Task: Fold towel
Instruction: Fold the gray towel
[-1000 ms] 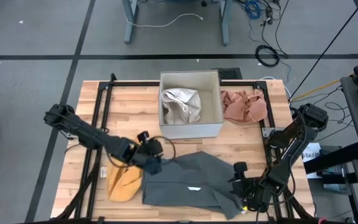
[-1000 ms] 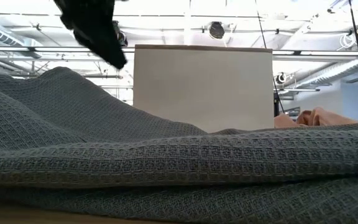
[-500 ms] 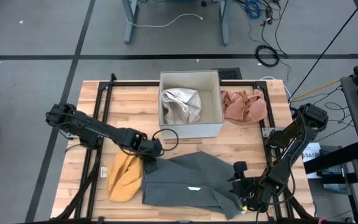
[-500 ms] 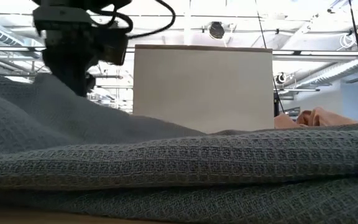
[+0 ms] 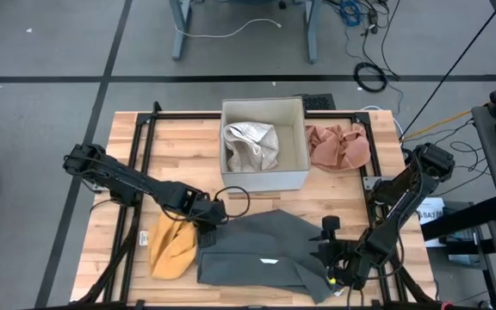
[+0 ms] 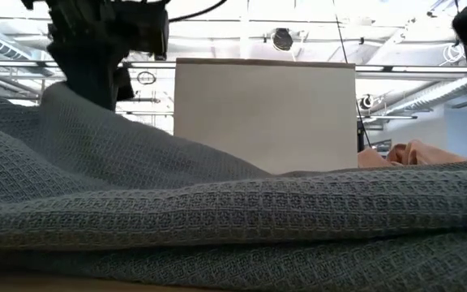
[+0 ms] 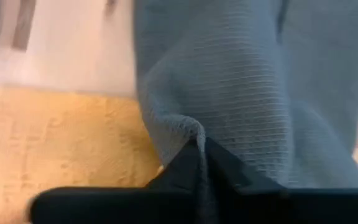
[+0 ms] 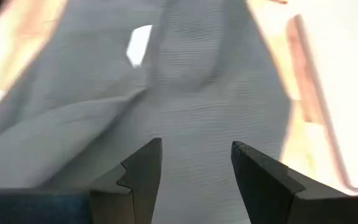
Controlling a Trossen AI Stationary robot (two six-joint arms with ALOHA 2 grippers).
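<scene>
A grey waffle-weave towel [image 5: 265,245] lies rumpled on the near half of the wooden table and fills the low view [image 6: 233,219]. My left gripper [image 5: 212,218] is at the towel's far left corner, shut on it. My right gripper [image 5: 330,263] stands open at the towel's near right part. In the right wrist view its fingers [image 8: 143,171] straddle grey cloth [image 8: 185,106]; whether they touch it I cannot tell. A small white label [image 5: 269,260] shows on the towel. My left gripper pinches an edge of the towel at its far left corner [image 7: 194,127] between its two shut fingers [image 7: 229,171]. The fingers come from the table's left, slanting down. The cloth rises in a small peak [image 6: 67,101] at the hold, and the rest of the towel lies on the table.
A yellow cloth [image 5: 172,245] lies just left of the towel, beside my left gripper. An open white box [image 5: 263,176] holding a pale cloth stands at the far middle, with a pink cloth [image 5: 338,146] to its right. A black frame [image 5: 145,129] edges the table.
My left gripper has come down from above onto the towel's far left corner. The cloth there now stands in a higher peak than half a second ago. The rest of the towel has stayed where it was.
</scene>
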